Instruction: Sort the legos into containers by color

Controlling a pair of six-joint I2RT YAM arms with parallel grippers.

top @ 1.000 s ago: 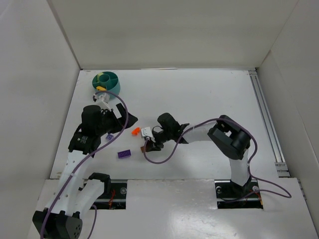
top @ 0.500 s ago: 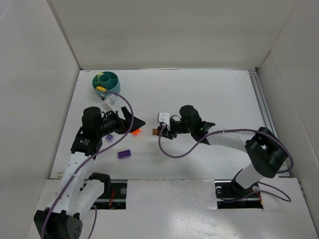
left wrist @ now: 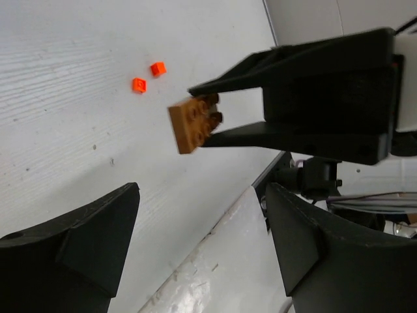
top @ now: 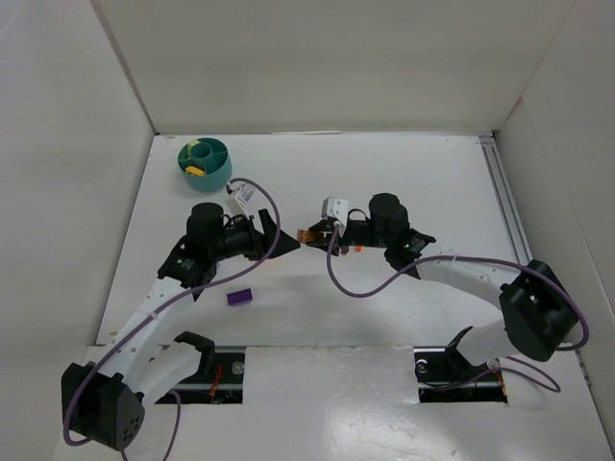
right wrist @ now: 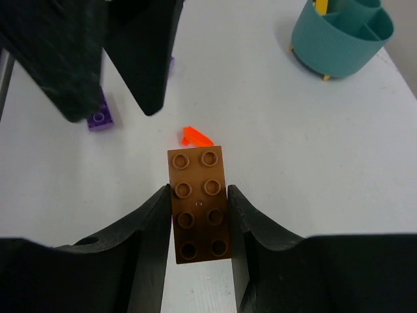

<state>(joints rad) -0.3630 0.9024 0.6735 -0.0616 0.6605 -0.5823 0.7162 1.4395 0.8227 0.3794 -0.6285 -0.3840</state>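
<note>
Right gripper (right wrist: 199, 207) moved farther out, brown lego (right wrist: 198, 189) clamped within

Work area: flat matte white surface (top: 404, 173), evenly lit.
Walls: plain white panels (top: 317, 58) far, left and right.
Right edge: grey metal rail (top: 511, 226).

2 white arms (top: 144, 322) with black joints (top: 205, 223), purple cables (top: 332, 274) looped along each, matte black wedge-shaped fingers (right wrist: 146, 244)
</note>
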